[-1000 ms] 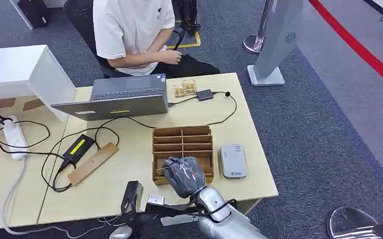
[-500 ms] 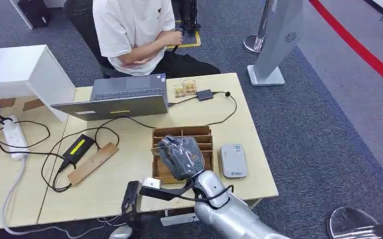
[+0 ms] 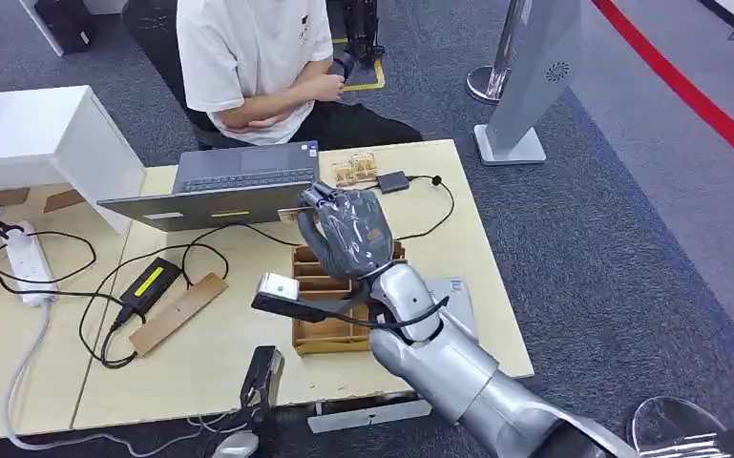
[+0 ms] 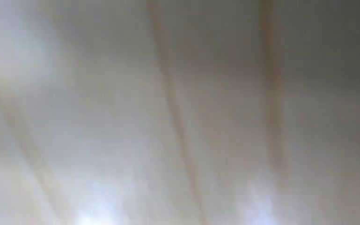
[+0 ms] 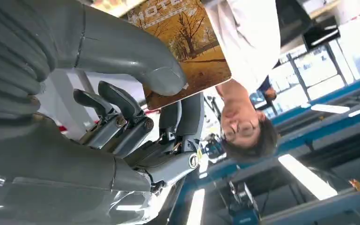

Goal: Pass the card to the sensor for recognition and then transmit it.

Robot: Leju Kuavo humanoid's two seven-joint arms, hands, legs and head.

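My right hand (image 3: 348,234) is raised above the table, over the far end of the wooden compartment box (image 3: 329,336). It pinches a card (image 5: 187,42) printed with autumn trees between the thumb and the fingers; in the head view the card's edge (image 3: 298,216) sticks out toward the laptop. The grey card sensor (image 3: 459,290) lies flat on the table just right of the box, partly hidden by my forearm. The hand is up and to the left of the sensor, not over it.
A person in a white shirt (image 3: 248,57) sits behind the table, arms folded. A grey laptop (image 3: 239,186), a black adapter (image 3: 150,284), cables, a wooden strip (image 3: 178,312) and a power strip (image 3: 27,262) lie on the left. A grey kiosk base (image 3: 511,143) stands on the carpet.
My right hand has risen out of the wooden box with the card and moved away from me toward the laptop. The sensor and box have not moved.
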